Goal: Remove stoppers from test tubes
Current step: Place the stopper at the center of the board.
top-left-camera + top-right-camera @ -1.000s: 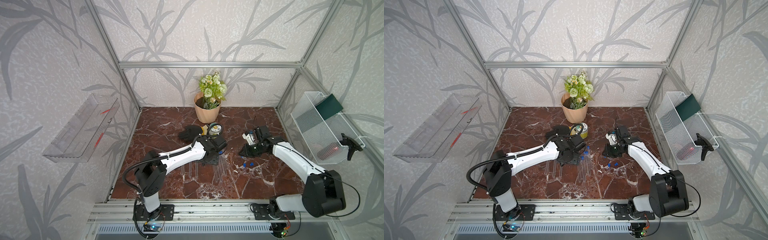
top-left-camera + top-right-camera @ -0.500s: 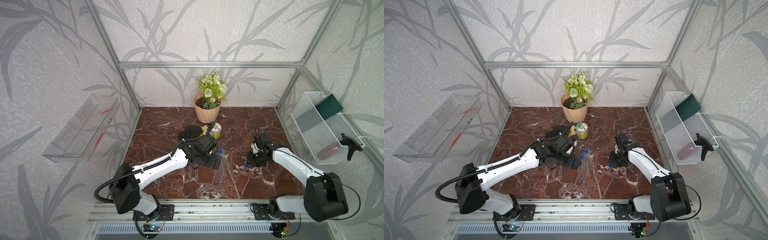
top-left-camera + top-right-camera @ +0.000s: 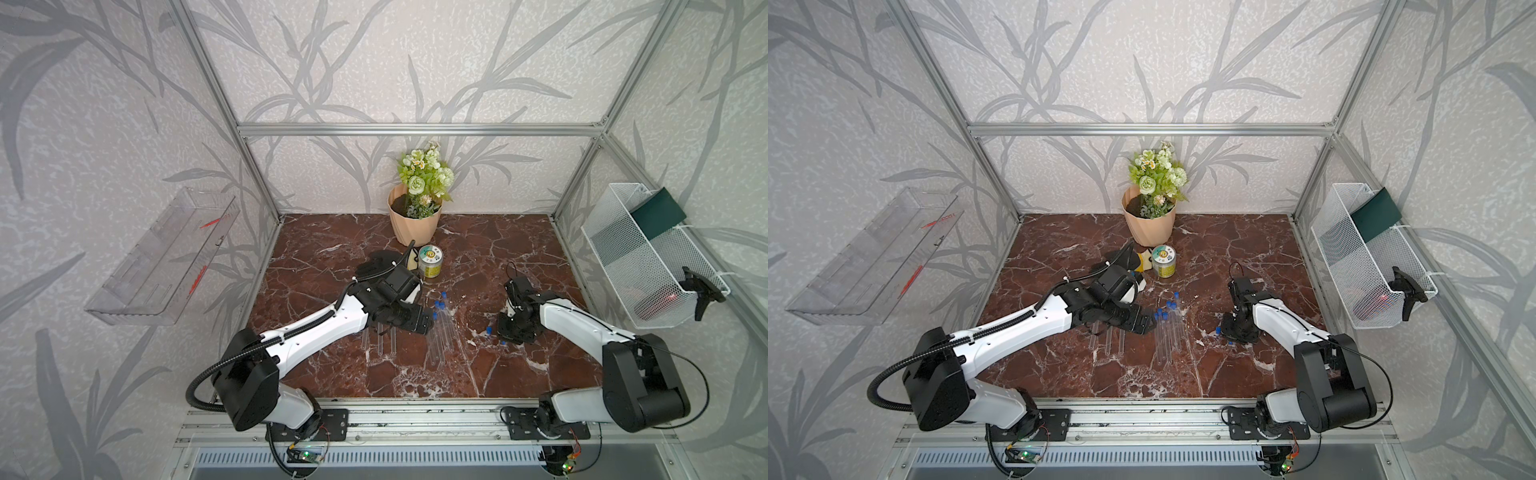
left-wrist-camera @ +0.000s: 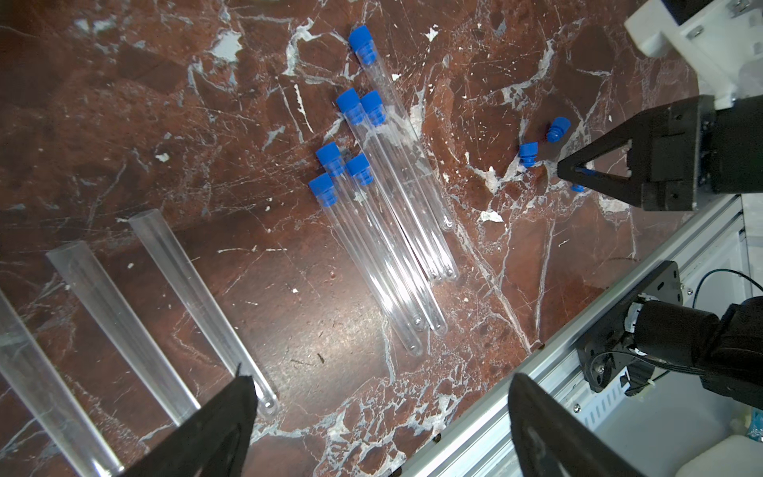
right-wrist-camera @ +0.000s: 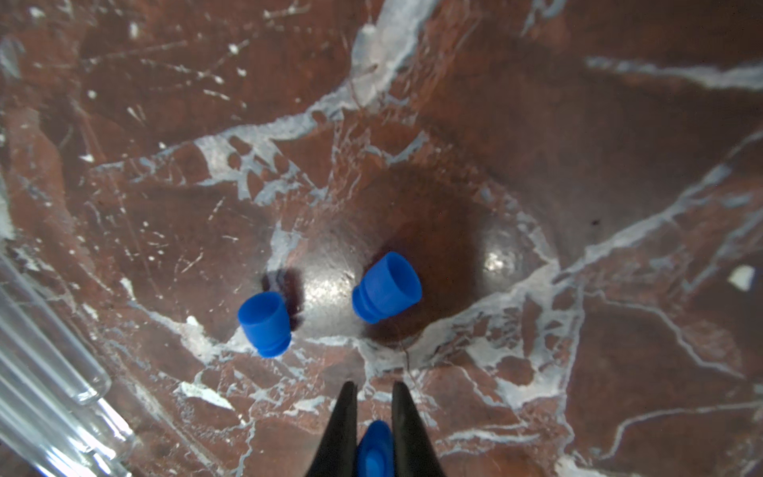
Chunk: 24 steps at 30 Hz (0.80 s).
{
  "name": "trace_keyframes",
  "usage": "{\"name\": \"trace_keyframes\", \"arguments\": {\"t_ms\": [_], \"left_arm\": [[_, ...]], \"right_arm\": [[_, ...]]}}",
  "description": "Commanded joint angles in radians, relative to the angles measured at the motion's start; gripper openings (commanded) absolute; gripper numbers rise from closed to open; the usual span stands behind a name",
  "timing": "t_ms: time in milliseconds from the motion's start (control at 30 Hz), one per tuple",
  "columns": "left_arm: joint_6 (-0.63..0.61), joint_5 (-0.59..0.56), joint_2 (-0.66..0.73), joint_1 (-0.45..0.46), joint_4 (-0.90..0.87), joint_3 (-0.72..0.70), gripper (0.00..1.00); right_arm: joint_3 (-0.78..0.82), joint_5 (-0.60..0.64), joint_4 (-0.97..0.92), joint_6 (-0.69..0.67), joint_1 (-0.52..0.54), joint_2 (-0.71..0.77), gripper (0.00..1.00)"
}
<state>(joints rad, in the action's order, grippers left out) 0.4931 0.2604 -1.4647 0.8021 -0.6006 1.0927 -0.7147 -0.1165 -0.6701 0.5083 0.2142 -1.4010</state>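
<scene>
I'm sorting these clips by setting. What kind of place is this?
Probably a staged robot test cell: an aluminium frame with wallpapered panels, a left arm and right arm mounted on a front rail, and a flower pot on the marble-look tabletop.

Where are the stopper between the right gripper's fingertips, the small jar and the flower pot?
stopper [image 5: 373, 452]: right wrist view, middle of its visible blue face.
small jar [image 3: 430, 252]: in a top view, centre of its lid.
flower pot [image 3: 415, 228]: in a top view, front wall.

Clear glossy test tubes [image 4: 382, 264], matt blue plastic stoppers [image 5: 386, 287], polished marble tabletop [image 4: 124, 103]
</scene>
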Motion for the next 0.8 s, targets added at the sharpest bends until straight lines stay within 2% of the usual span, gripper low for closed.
{"name": "trace_keyframes", "arguments": {"t_ms": [0,200,533,767], "left_arm": [[0.024,0.039,-0.035,0.0,0.016,0.005,0.95],[0.055,0.006,-0.019,0.0,0.022,-0.013,0.95],[0.075,-0.034,-0.082,-0.001,-0.027,0.042,0.95],[0.106,-0.062,-0.121,-0.001,-0.05,0.058,0.94]], "right_arm": [[0.011,-0.011,0.039,-0.004,0.002,-0.007,0.01],[0.037,-0.017,0.069,-0.008,0.002,-0.005,0.06],[0.028,-0.026,0.072,-0.028,0.008,0.031,0.21],[0.008,-0.053,0.055,-0.057,0.014,0.095,0.44]]}}
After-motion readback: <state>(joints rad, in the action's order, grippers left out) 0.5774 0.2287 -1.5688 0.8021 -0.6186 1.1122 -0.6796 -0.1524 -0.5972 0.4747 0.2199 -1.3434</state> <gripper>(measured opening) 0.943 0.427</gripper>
